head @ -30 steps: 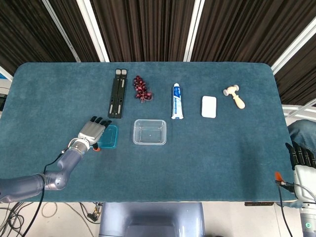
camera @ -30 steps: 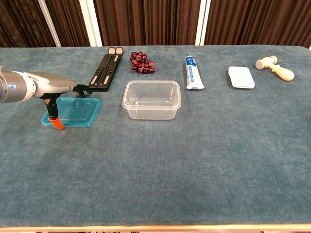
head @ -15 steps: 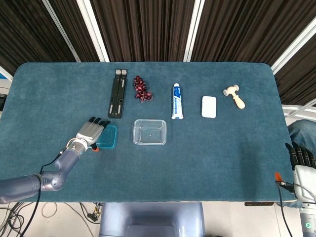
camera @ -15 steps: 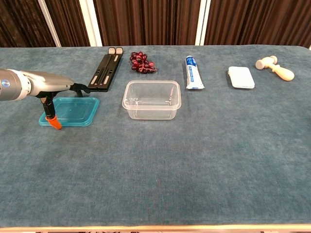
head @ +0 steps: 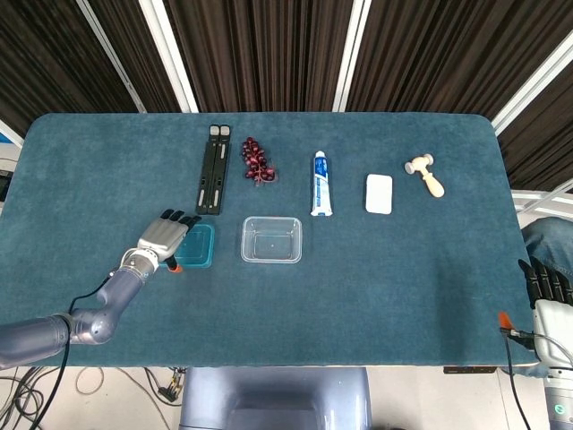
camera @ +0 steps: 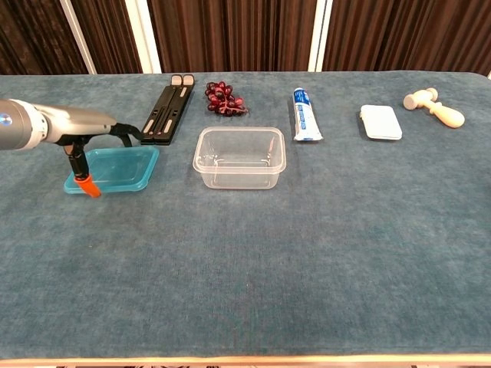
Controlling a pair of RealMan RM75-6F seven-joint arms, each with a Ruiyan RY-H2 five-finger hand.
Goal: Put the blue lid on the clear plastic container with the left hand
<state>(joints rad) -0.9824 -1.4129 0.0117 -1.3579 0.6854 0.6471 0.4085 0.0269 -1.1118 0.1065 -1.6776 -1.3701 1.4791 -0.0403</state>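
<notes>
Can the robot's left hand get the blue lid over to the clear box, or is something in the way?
Probably yes. The left hand is already over the blue lid, and the clear plastic container sits just beside it with only bare table between. The black stand and grapes lie farther back.

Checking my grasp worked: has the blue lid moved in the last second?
Yes. In the chest view the blue lid has tilted, its far edge lifted, slightly nearer the black stand.

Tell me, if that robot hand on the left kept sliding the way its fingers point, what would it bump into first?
Probably the black folding stand. The left robot hand lies over the blue lid, fingers aimed toward the table's far side and slightly right, where the stand's near end lies. Height is unclear, so it might pass above.
</notes>
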